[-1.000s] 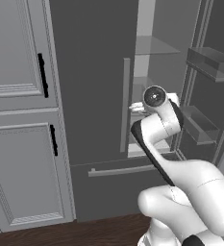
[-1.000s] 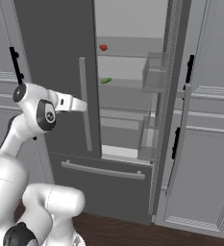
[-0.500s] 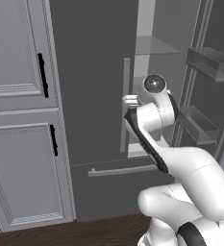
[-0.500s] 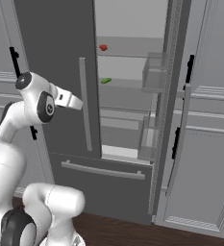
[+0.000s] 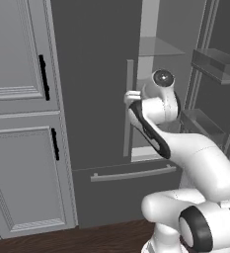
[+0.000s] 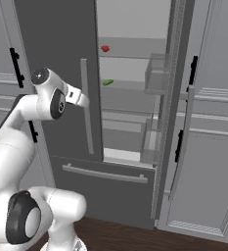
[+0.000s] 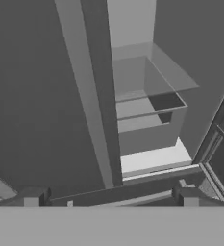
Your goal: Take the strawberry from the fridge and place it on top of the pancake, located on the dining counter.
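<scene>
Strawberry sits small and red on an upper glass shelf inside the fridge, well above and to the right of the arm's hand. Largest in view, the fridge stands with its right door swung open and its left door closed, the pale interior showing between them. Light grey cabinets with black handles flank it. The left door's long vertical handle runs just beside the gripper, which is raised in front of that door; its fingers stand apart with nothing between them. A small green item lies on the shelf below the strawberry.
</scene>
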{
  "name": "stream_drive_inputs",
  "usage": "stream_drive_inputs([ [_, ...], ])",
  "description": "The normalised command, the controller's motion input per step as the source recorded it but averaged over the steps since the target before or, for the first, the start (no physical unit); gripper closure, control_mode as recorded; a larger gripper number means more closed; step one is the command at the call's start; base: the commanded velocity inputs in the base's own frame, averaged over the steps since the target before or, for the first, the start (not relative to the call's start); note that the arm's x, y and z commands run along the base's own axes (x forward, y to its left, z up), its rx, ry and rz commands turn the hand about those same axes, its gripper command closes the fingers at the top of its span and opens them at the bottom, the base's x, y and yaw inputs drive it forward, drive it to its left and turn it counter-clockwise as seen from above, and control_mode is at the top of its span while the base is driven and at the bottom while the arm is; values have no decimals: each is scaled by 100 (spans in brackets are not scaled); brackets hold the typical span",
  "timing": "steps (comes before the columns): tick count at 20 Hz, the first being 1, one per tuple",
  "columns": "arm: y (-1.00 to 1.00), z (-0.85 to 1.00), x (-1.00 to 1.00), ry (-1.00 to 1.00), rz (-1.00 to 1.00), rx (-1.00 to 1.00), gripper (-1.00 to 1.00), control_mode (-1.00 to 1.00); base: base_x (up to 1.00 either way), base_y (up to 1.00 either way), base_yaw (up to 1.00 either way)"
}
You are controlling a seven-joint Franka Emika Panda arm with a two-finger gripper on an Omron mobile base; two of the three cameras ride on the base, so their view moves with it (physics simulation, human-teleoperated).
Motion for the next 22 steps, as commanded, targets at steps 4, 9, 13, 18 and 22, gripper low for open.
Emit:
stream_drive_inputs([
  [4, 0, 0, 41, -5, 23, 2, -100, -100, 0, 0, 0],
  [9, 1, 0, 27, -2, 13, -1, -100, -100, 0, 0, 0],
  [13, 8, 0, 30, 1, 0, -5, -100, -100, 0, 0, 0],
  [18, 12, -10, 44, 6, 0, -8, -100, -100, 0, 0, 0],
  [22, 0, -23, 21, 1, 0, -5, -100, -100, 0, 0, 0],
])
